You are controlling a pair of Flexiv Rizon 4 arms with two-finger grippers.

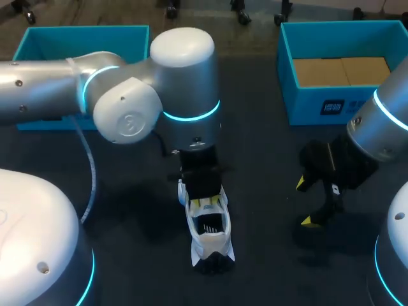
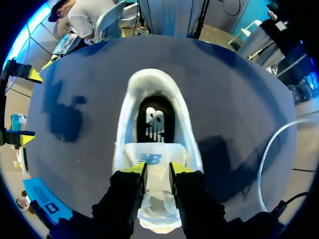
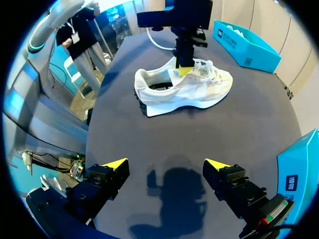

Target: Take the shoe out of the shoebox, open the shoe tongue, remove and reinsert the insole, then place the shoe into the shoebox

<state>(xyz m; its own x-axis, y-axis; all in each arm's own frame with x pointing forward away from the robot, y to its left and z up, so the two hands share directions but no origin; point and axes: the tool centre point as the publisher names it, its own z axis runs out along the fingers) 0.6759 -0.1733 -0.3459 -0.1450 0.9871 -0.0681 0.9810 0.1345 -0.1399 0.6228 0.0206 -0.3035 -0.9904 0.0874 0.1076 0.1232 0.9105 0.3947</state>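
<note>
A white sneaker lies upright on the dark table, near the middle. In the left wrist view its tongue stands up between my left gripper's yellow fingertips, which press it from both sides. The shoe's mouth shows ahead of the gripper, with a dark insole inside. From above, my left gripper stands straight over the shoe. My right gripper hangs open to the shoe's right, holding nothing. In the right wrist view the sneaker lies well ahead of the open right gripper.
A blue shoebox with brown cardboard inside stands at the back right. Another blue box sits at the back left, partly behind my left arm. Bare dark table lies between the shoe and my right gripper.
</note>
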